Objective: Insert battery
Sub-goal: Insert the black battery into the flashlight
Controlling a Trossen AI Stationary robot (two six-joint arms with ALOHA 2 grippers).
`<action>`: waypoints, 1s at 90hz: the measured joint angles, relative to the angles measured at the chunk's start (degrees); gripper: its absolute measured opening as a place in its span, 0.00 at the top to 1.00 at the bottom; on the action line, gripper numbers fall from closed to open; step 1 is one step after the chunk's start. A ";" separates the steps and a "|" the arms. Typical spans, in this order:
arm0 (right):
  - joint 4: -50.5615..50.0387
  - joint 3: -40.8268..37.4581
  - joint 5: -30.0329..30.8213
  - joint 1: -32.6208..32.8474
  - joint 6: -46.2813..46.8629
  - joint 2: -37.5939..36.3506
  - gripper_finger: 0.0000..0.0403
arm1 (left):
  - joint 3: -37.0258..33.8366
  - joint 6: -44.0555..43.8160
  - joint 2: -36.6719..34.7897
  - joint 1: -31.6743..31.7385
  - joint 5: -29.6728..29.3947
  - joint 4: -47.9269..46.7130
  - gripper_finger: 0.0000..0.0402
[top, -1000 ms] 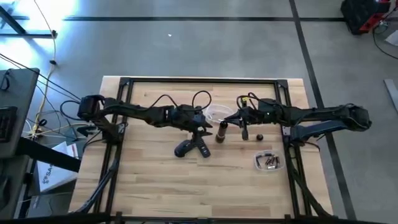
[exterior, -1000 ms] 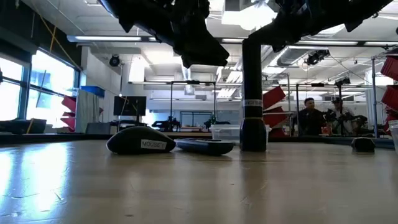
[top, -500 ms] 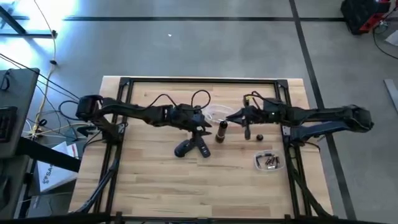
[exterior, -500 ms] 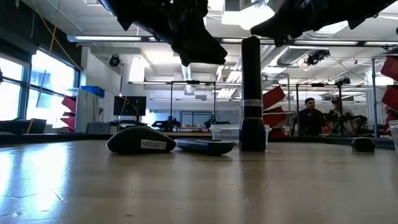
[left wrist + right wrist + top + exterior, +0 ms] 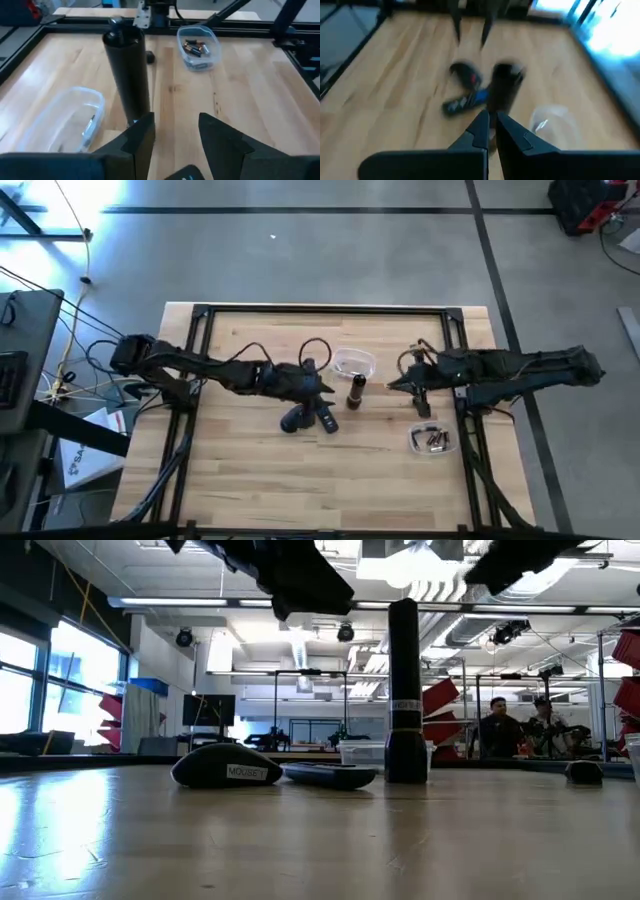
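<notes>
Both end effectors hang above the wooden table (image 5: pixel 250 470).

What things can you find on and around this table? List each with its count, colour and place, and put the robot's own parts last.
Flashlight: one, black, standing upright near the table's middle.
Computer mouse: one, black, lying left of the flashlight.
Mouse cover: one, dark, flat on the table between the mouse and the flashlight.
Empty clear tub: one, transparent, behind the flashlight.
Tub of batteries: one, clear, on the table's right side.
Small cap: one, black, on the table to the right.
Wooden table: one, light wood with a black frame.
People: two, dark clothes, in the room behind.
Left gripper: open, above the mouse.
Right gripper: nearly closed, holding nothing, right of the flashlight.
</notes>
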 joint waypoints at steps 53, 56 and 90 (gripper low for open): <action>-25.55 -0.54 -7.58 19.98 28.25 13.20 0.96 | 0.09 -12.70 5.78 -14.18 -21.33 6.00 0.66; -25.78 -0.54 -7.57 20.46 27.85 15.06 0.95 | 0.09 -12.70 6.69 -14.49 -21.26 7.21 0.66; -20.47 -0.54 -6.04 20.75 15.16 29.39 0.85 | 0.07 -15.17 9.20 -19.20 -24.47 7.63 0.66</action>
